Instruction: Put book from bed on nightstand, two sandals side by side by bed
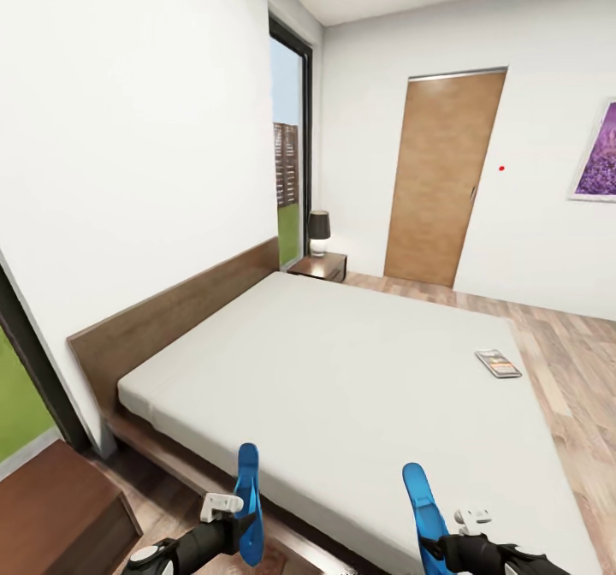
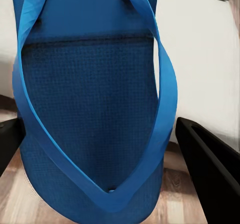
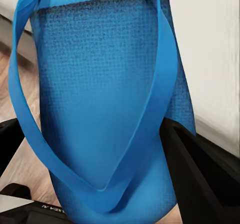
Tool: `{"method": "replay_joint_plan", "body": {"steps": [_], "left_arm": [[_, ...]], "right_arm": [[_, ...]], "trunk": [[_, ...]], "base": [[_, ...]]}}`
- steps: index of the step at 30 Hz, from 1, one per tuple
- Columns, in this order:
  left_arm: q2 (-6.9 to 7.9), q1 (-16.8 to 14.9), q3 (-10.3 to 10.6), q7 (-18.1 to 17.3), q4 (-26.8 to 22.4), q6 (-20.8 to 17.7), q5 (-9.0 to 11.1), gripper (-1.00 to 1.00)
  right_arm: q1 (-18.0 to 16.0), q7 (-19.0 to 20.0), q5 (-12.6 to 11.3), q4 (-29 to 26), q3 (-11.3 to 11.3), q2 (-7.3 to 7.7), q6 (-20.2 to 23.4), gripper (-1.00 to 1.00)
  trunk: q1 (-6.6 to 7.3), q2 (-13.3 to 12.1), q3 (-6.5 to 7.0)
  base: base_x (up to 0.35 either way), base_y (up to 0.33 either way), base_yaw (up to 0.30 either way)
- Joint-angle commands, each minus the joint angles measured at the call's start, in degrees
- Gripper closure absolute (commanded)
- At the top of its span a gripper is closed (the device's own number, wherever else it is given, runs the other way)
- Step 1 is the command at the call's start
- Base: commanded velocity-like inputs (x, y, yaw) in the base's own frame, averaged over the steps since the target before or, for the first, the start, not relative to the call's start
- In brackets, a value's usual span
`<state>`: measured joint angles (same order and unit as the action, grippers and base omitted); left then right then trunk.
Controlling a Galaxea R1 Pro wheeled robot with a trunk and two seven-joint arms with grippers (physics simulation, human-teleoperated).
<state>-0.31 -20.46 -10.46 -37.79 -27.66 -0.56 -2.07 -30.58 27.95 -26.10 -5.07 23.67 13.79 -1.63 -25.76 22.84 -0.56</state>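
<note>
From the head camera I look across the bed [image 1: 342,370], its pale mattress on a dark wood frame with a headboard along the left wall. The book [image 1: 498,363] lies flat on the mattress near the right edge, well apart from both arms; its cover is too small for me to read any lettering.

My left gripper [image 1: 244,519] sits at the near edge of the bed and is closed on the left sandal [image 1: 248,498], which stands upright, bright blue. In the left wrist camera that sandal [image 2: 90,109] hangs between the two black fingers [image 2: 210,169], sole facing the lens, strap forming a V. I read no brand or print on it.

My right gripper [image 1: 445,545] is likewise clamped on the right sandal [image 1: 423,506], upright and tilted slightly left. The right wrist camera shows this sandal [image 3: 100,99] between dark fingers [image 3: 200,174]; a few pale letters sit on my base at the lower edge, cut off and illegible.

A nightstand [image 1: 321,265] stands at the far end of the headboard, carrying a dark-shaded lamp [image 1: 319,231]. A second nightstand [image 1: 60,506] is at the near left, beside the bed frame. A wooden door [image 1: 443,177] is shut in the far wall, with a purple framed picture [image 1: 599,151] to its right. The window [image 1: 289,143] shows grass and a slatted fence.
</note>
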Motion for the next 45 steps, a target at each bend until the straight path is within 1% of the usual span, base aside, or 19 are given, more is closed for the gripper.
{"method": "replay_joint_plan", "body": {"steps": [1,45], "left_arm": [[-0.04,0.0,-0.4,-0.4,0.0,-0.1,-0.2,1.00],[-0.04,0.0,-0.4,-0.4,0.0,-0.1,-0.2,1.00]], "right_arm": [[-0.1,0.1,-0.5,0.1,0.4,0.01,-0.1,1.00],[-0.1,0.3,-0.5,0.1,0.4,0.01,-0.1,1.00]], "trunk": [[-0.03,0.1,-0.06],[-0.03,0.1,-0.06]], "base": [[0.000,0.000,-0.300],[0.000,0.000,-0.300]]}}
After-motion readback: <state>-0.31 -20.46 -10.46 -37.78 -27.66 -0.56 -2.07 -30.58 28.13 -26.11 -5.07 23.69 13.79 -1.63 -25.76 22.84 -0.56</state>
